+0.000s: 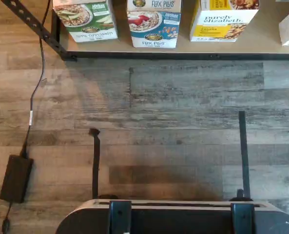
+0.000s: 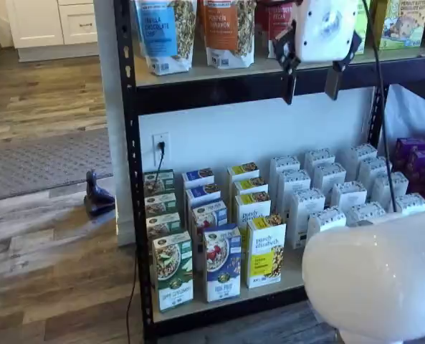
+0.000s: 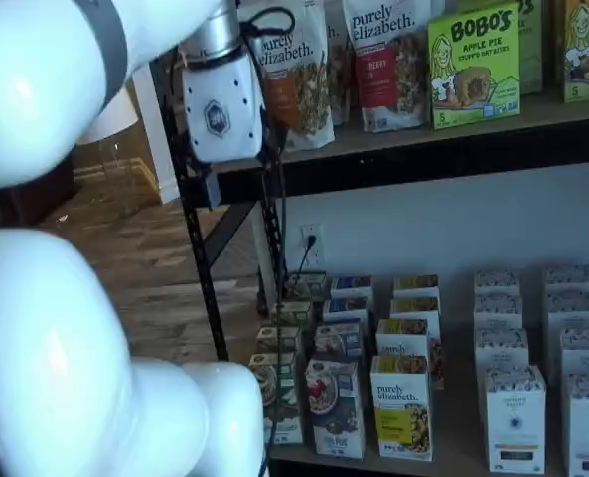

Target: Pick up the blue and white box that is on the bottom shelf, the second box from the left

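The blue and white box (image 2: 221, 264) stands at the front of the bottom shelf (image 2: 287, 283), between a green-and-white carton (image 2: 173, 272) and a yellow-and-white carton (image 2: 266, 251). It also shows in the wrist view (image 1: 154, 22) and in a shelf view (image 3: 334, 407). My gripper (image 2: 310, 97) hangs high up in front of the upper shelf, well above the box and to its right. Its two black fingers point down with a plain gap between them and hold nothing. Its white body (image 3: 220, 114) shows in a shelf view.
Rows of white boxes (image 2: 327, 193) and purple boxes (image 2: 420, 154) fill the bottom shelf to the right. Granola bags (image 2: 162, 29) stand on the upper shelf. A power brick (image 1: 15, 178) with its cable lies on the wood floor. My white arm (image 2: 377, 279) blocks the lower right.
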Controlling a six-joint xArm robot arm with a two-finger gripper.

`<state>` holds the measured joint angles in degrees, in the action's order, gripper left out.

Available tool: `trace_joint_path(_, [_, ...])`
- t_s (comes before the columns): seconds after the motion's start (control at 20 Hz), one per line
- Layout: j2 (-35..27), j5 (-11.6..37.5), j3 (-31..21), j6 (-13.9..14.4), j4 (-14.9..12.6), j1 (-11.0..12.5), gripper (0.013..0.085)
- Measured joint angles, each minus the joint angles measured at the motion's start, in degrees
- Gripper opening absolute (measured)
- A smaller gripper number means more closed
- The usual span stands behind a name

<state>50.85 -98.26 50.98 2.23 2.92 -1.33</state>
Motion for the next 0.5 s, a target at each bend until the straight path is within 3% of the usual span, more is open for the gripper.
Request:
trace_joint_path(0.2, [0.1, 3.28, -3.27, 2.17, -1.06, -2.44, 0.085])
trace_joint_path(0.5, [-0.88, 5.68, -5.66, 3.94, -0.54, -4.19, 0.085])
